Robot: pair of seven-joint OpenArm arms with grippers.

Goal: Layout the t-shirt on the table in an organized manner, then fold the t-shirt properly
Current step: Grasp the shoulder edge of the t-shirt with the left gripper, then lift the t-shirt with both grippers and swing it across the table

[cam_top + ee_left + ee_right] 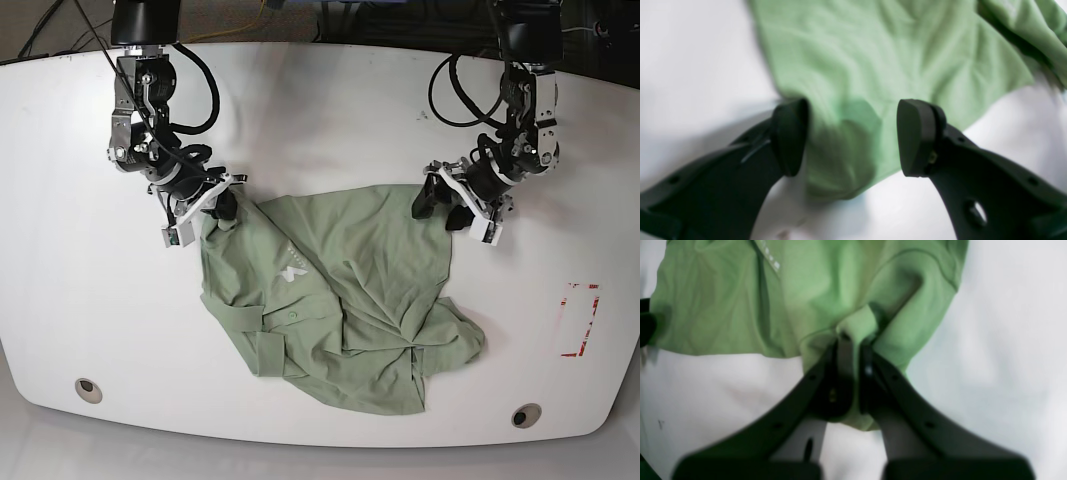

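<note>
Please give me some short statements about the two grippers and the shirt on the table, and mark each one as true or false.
1. The right gripper is closed on a fold of the t-shirt. True.
2. The left gripper is also closed on the cloth. False: its jaws stand wide apart, with a corner of the shirt lying between them.
3. The t-shirt lies flat and smooth on the table. False: it is wrinkled and bunched, mostly toward the near edge of the table.
4. Red tape marks are on the table beside the shirt, apart from it. True.
5. The shirt covers both grey grommets. False: both grommets are visible, clear of the cloth.
</note>
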